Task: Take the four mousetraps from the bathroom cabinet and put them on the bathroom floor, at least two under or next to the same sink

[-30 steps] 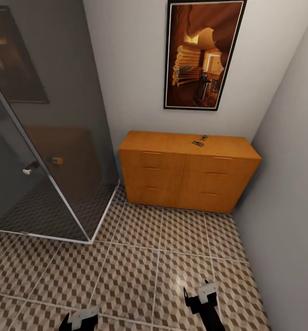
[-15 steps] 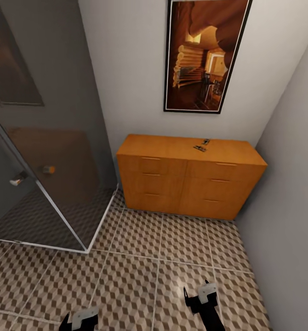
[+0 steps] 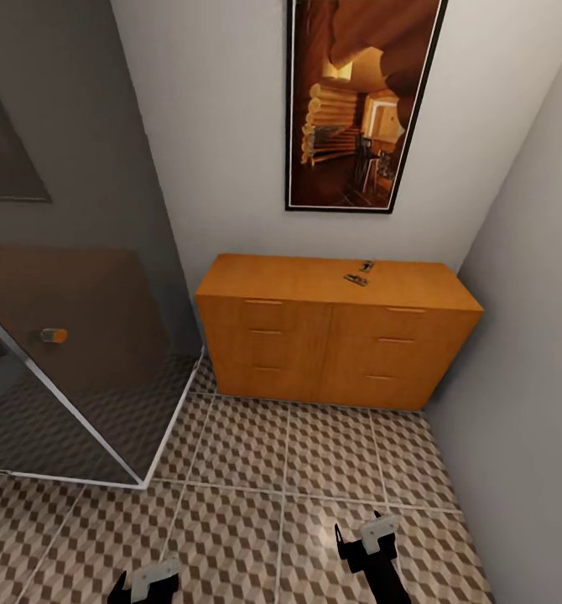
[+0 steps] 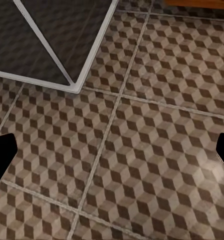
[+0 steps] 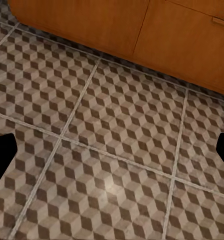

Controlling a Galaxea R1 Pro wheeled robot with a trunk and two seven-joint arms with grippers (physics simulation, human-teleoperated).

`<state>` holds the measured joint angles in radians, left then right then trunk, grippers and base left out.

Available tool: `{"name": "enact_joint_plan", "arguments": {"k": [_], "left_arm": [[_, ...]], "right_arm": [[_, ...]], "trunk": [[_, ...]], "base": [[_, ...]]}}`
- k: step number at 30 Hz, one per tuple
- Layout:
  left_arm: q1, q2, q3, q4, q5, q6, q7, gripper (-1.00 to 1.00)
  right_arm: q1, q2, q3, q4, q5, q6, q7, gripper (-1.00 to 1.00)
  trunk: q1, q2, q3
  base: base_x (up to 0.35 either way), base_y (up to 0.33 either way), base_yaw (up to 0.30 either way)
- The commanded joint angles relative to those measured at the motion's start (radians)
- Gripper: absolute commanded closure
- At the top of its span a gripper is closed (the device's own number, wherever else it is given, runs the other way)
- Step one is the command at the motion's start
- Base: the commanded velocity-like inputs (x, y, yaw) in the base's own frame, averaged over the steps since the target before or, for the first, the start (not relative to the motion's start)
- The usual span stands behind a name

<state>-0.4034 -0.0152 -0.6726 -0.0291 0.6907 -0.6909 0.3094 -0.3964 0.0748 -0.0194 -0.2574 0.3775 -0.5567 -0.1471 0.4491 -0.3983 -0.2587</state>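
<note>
Nearest the robot in the head view, the left gripper (image 3: 143, 580) and the right gripper (image 3: 363, 543) hang low over the bathroom floor (image 3: 256, 503), the right one a little further forward than the left. Both have their fingers spread wide and hold nothing. In the left wrist view the dark fingertips (image 4: 2, 159) stand at opposite edges with only cube-patterned tile (image 4: 142, 150) between them; in the right wrist view the fingertips (image 5: 1, 156) are likewise far apart over bare tile (image 5: 112, 165).

Ahead and to the left of the left gripper runs the pale base rail (image 4: 66, 82) of the dark glass shower enclosure (image 3: 71, 335), its corner meeting the tiles.

Beyond both grippers, well apart from them, the orange-brown cabinet (image 3: 335, 344) stands against the far wall, its drawer fronts shut. Its lower front (image 5: 142, 30) shows in the right wrist view, past the tile in front of that gripper.

On the cabinet's top, ahead of the right gripper and far from it, lie small dark mousetraps (image 3: 358, 273). They are too small to count.

Above the cabinet a tall framed picture (image 3: 358, 105) hangs on the white wall (image 3: 214, 126).
</note>
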Motion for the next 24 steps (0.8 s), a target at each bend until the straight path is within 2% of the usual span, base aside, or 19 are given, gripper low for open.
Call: {"name": "enact_joint_plan", "arguments": {"k": [1,7,19,24], "left_arm": [[0.000,0.000,-0.008,0.000,0.000,-0.001,0.010,-1.00],[0.000,0.000,-0.008,0.000,0.000,-0.001,0.010,-1.00],[0.000,0.000,-0.007,0.000,0.000,-0.001,0.010,-1.00],[-0.001,0.000,-0.008,-0.001,0.000,-0.001,0.009,-1.00]], "right_arm": [[-0.001,0.000,-0.002,0.001,0.011,-0.002,-0.008,-1.00],[-0.001,0.000,-0.002,0.001,0.011,-0.002,-0.008,-1.00],[-0.001,0.000,-0.001,0.001,0.013,-0.002,-0.007,-1.00],[-0.001,0.000,0.000,0.001,0.034,0.000,-0.005,-1.00]], "trunk": [[0.001,-0.002,-0.001],[0.001,-0.002,0.002],[0.001,-0.002,0.009],[0.001,-0.002,0.009]], "base": [[0.211,0.000,-0.106],[0.111,0.000,-0.113],[0.009,0.000,-0.108],[0.000,0.000,-0.027]]}}
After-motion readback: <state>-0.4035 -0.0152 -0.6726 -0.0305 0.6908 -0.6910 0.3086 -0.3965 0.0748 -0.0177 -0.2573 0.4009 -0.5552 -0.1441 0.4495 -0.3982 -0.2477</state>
